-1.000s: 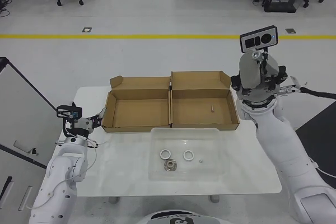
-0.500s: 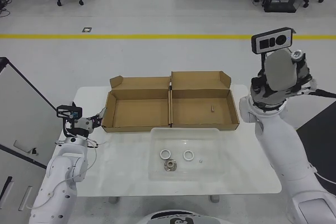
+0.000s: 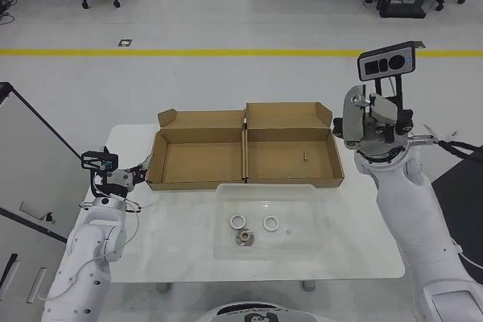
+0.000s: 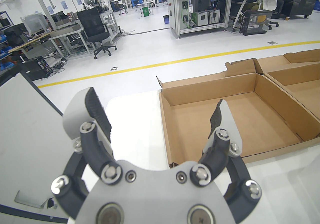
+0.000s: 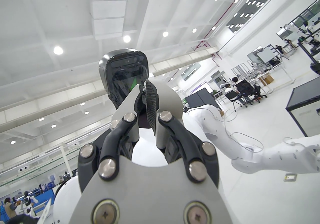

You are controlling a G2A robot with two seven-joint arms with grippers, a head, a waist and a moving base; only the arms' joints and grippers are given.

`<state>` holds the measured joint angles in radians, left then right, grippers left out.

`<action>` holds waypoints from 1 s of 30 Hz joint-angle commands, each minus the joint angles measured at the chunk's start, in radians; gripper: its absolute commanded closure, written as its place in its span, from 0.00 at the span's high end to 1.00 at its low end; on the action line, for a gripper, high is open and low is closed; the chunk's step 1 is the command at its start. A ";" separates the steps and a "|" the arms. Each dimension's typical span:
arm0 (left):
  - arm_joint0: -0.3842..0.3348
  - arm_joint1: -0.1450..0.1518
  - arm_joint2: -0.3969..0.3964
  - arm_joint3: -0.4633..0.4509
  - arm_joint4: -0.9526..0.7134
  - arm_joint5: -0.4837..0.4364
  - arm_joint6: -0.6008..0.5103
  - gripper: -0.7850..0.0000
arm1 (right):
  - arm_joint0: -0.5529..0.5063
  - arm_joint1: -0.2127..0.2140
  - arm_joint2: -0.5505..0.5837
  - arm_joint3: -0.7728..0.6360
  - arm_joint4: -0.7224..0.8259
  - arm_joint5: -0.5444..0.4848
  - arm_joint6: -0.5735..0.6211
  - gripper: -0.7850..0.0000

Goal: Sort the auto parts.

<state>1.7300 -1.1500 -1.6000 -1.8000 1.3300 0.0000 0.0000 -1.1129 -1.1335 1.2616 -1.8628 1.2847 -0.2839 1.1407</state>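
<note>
From where I stand, the left claw [image 4: 156,103] sits spread wide at the left edge of the table [image 3: 362,241], just beside the left cardboard box [image 3: 197,161]. The right claw [image 5: 145,89] is held high past the table's right side, pads closed on a small metal part. The auto parts lie in the clear tray [image 3: 222,193] in front of the boxes: a white ring [image 3: 238,220], a second white ring [image 3: 270,222], a metal fitting [image 3: 245,237] and a tiny white piece [image 3: 290,231]. A small pin [image 3: 305,154] lies in the right cardboard box [image 3: 274,161].
</note>
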 commanded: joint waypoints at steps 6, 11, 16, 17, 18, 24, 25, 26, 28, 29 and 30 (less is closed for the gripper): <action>0.000 0.000 0.000 0.000 0.000 0.000 0.000 1.00 | -0.017 -0.011 0.004 -0.011 0.099 0.047 0.022 0.00; 0.000 0.000 0.000 0.000 0.000 0.000 0.000 1.00 | -0.018 -0.013 0.006 -0.012 0.103 0.057 0.026 0.00; 0.000 0.000 0.000 0.000 0.000 0.000 0.000 1.00 | -0.018 -0.013 0.006 -0.012 0.103 0.057 0.026 0.00; 0.000 0.000 0.000 0.000 0.000 0.000 0.000 1.00 | -0.018 -0.013 0.006 -0.012 0.103 0.057 0.026 0.00; 0.000 0.000 0.000 0.000 0.000 0.000 0.000 1.00 | -0.018 -0.013 0.006 -0.012 0.103 0.057 0.026 0.00; 0.000 0.000 0.000 0.000 0.000 0.000 0.000 1.00 | -0.018 -0.013 0.006 -0.012 0.103 0.057 0.026 0.00; 0.000 0.000 0.000 0.000 0.000 0.000 0.000 1.00 | -0.018 -0.013 0.006 -0.012 0.103 0.057 0.026 0.00; 0.000 0.000 0.000 0.000 0.000 0.000 0.000 1.00 | -0.018 -0.013 0.006 -0.012 0.103 0.057 0.026 0.00; 0.000 0.000 0.000 0.000 0.000 0.000 0.000 1.00 | -0.018 -0.013 0.006 -0.012 0.103 0.057 0.026 0.00; 0.000 0.000 0.000 0.000 0.000 0.000 0.000 1.00 | -0.018 -0.013 0.006 -0.012 0.103 0.057 0.026 0.00; 0.000 0.000 0.000 0.000 0.000 0.000 0.000 1.00 | -0.018 -0.013 0.006 -0.012 0.103 0.057 0.026 0.00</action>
<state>1.7300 -1.1500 -1.6000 -1.8000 1.3300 0.0000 0.0000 -1.1310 -1.1462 1.2677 -1.8744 1.3875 -0.2269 1.1663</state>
